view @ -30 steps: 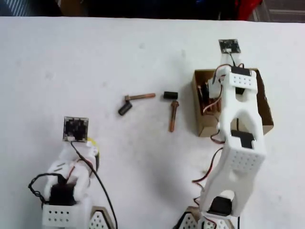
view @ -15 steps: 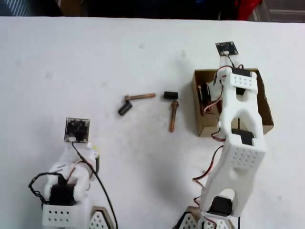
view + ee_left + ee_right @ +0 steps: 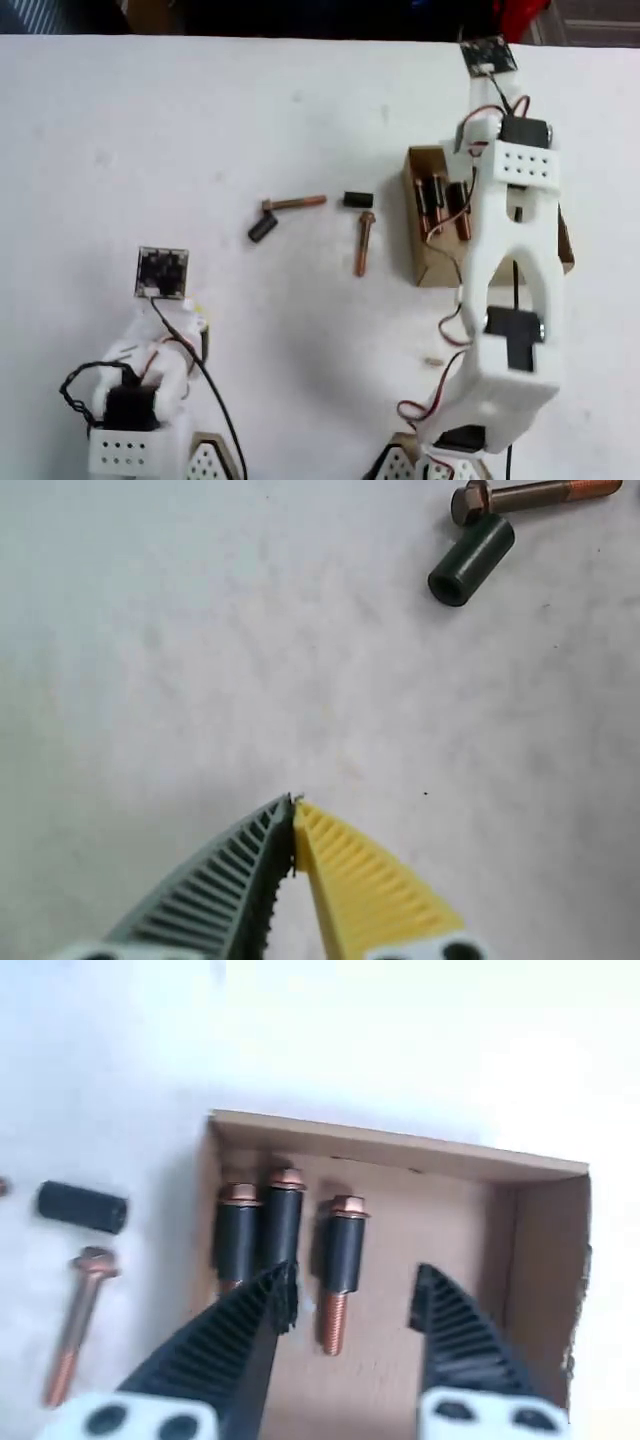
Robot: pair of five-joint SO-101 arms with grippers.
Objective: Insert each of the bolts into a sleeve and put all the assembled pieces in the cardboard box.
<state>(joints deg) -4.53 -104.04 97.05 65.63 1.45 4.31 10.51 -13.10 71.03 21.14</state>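
Three copper bolts in black sleeves (image 3: 283, 1228) lie side by side in the cardboard box (image 3: 545, 1240) (image 3: 416, 255). My right gripper (image 3: 352, 1292) hangs open above the box with nothing between its fingers; its arm (image 3: 510, 230) covers much of the box from above. Two bare bolts lie on the white table, one (image 3: 296, 204) (image 3: 535, 495) beside a loose black sleeve (image 3: 262, 228) (image 3: 471, 560), the other (image 3: 363, 243) (image 3: 76, 1320) near a second loose sleeve (image 3: 357, 200) (image 3: 82, 1206). My left gripper (image 3: 293, 820) is shut and empty, low at the near left, apart from those parts.
The left arm (image 3: 140, 385) sits folded at the table's near left corner. A small pale scrap (image 3: 432, 362) lies on the table near the right arm's base. Dark clutter runs behind the table's far edge (image 3: 300, 36).
My right gripper has let go of the third assembled bolt and risen away from the box, the arm stretching toward the far edge. The left arm has drawn back slightly.
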